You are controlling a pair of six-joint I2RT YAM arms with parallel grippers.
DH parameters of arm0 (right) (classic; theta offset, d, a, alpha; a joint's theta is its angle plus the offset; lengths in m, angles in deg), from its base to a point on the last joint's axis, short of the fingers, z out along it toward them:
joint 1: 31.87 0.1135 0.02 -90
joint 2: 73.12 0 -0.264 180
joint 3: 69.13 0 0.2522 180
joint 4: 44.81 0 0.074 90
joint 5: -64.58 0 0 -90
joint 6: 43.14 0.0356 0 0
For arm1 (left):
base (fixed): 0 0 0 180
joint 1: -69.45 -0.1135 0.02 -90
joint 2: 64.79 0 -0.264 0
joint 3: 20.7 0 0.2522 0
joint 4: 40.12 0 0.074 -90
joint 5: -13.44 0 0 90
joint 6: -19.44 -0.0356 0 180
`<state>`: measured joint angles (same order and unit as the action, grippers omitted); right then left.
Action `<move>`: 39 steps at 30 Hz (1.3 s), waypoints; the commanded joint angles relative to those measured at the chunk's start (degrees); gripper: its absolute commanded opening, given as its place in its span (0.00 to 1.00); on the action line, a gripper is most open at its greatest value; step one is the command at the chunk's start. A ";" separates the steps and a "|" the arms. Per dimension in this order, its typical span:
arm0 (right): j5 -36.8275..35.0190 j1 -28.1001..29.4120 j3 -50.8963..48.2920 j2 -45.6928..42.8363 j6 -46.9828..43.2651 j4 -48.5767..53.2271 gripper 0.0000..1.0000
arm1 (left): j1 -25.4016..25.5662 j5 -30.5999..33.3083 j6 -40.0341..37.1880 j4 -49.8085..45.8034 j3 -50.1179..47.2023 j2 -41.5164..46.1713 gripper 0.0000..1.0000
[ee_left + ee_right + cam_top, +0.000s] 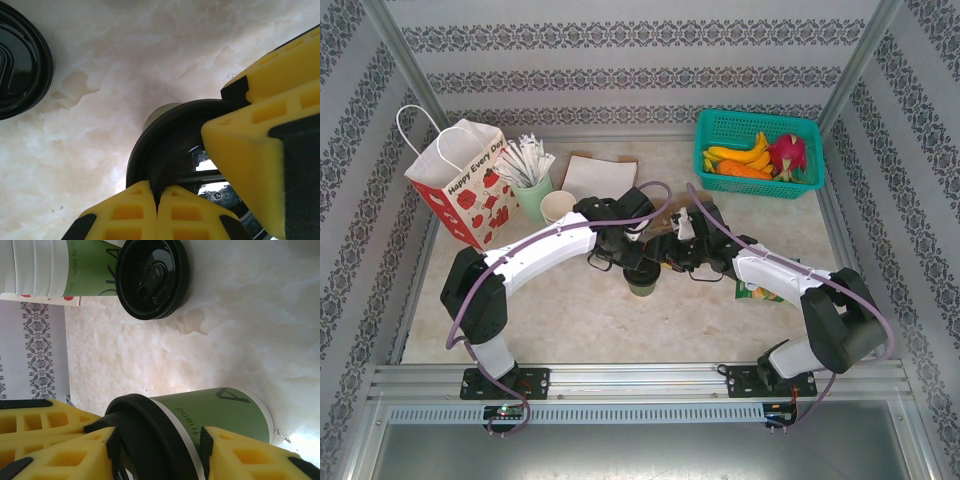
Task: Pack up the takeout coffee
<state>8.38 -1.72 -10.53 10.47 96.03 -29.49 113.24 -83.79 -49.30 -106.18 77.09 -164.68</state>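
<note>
Now right gripper point(157, 452) is part open by cup point(215, 410) marked "friend"; left gripper point(157, 200) has its closed tips at its black lid point(160, 150).

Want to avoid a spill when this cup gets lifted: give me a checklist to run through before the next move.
1. Cup gripped: no, the right gripper is part open by the green cup.
2. Lid gripped: no, the left gripper only has its closed tips at the rim of the black lid.
3. Lid seated all round: cannot tell, much of the rim is hidden.
4. Cup upright on the table: ok.
5. Spare lid out of the way: ok, it lies apart from the cup.
6. Paper bag standing: ok.
</note>
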 commanded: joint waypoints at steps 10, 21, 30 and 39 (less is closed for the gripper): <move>-1.72 1.83 -3.58 -0.64 -4.93 4.32 0.45 | 1.39 -1.38 0.35 1.89 -2.31 -2.70 0.00; -5.24 2.76 -4.57 -11.55 -14.13 4.07 0.86 | 1.39 -0.27 1.18 -1.84 2.44 -3.10 0.05; -9.07 3.49 -6.38 -13.43 -16.30 3.18 0.98 | 1.34 -0.26 1.18 -1.69 3.83 -1.55 0.21; -8.66 3.51 -7.49 -15.12 -20.10 3.19 0.98 | 0.73 -0.41 1.56 -1.07 2.96 0.44 0.25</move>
<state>0.27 1.04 -17.35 -3.47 78.70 -25.47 113.63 -83.85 -48.45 -107.40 79.69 -165.97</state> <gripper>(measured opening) 0.979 0.248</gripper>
